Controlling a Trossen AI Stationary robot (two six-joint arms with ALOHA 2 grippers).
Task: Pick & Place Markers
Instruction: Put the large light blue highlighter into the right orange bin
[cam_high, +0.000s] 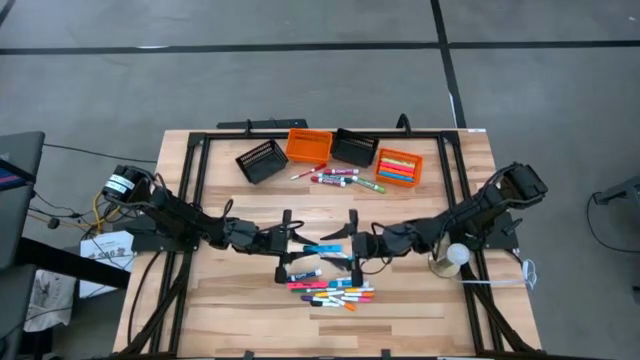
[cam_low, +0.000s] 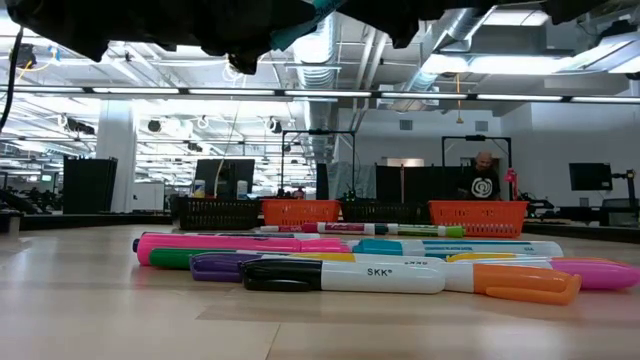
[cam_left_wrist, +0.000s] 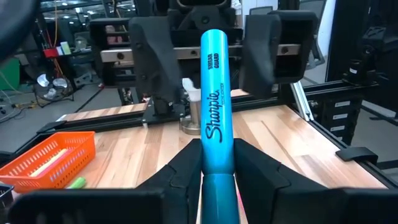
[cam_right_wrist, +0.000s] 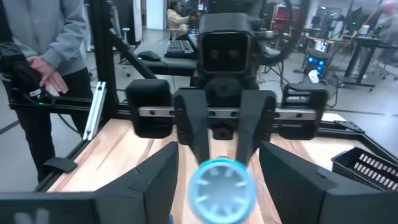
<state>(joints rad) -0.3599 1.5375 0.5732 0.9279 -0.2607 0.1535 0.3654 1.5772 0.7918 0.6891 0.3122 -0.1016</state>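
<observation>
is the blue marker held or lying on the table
Held. The left claw is shut on the blue marker, which sticks out level above the table toward the right claw, whose fingers stand open around its rear end.

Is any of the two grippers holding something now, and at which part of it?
The left gripper holds a blue marker by its cap part, rear end pointing at the right gripper, whose jaws stand open around that far end without gripping it.

I see a pale wooden table (cam_high: 240, 300) with smooth planks, glossy plastic blue Sharpie marker (cam_left_wrist: 216, 118), matt black plastic left gripper (cam_left_wrist: 216, 163) fingers, orange mesh plastic bin (cam_left_wrist: 46, 160), black metal frame (cam_high: 195, 160)
</observation>
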